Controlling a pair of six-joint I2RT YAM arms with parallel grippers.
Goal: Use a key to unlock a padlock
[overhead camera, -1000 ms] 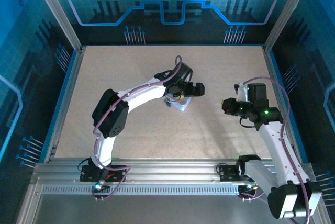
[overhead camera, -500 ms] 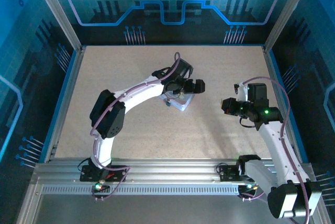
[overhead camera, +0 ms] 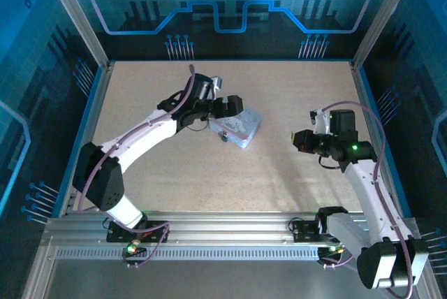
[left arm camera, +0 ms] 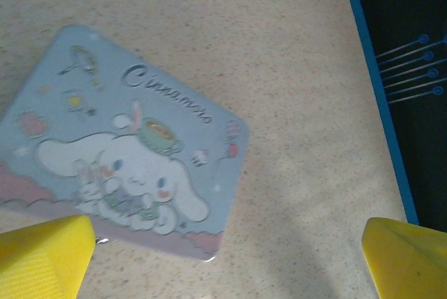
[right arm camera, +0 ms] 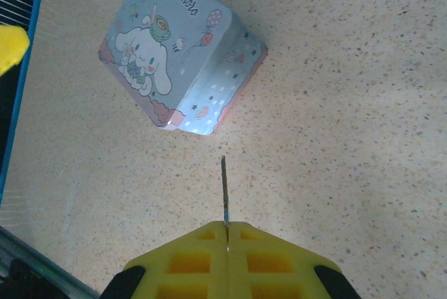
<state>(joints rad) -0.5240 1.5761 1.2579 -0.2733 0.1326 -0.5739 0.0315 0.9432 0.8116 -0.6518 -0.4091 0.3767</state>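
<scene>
Key (right arm camera: 224, 191) first: the thin dark sliver juts straight out from between the yellow pads (right arm camera: 185, 264) of the right jaws, which are pressed together on its hidden end. The blade points toward the tin box (right arm camera: 183, 58) in the upper left of the right wrist view, likely so the tip can go straight into a keyhole. In the overhead view these jaws hang at right centre, well apart from the box. The padlock (overhead camera: 224, 138) seems to be the small dark speck touching the box's lower-left edge on the counter (overhead camera: 174, 173); its keyhole is too small to make out. The left jaws are spread wide and empty, moving up and away to the left, drawing back from the box and the lock.
</scene>
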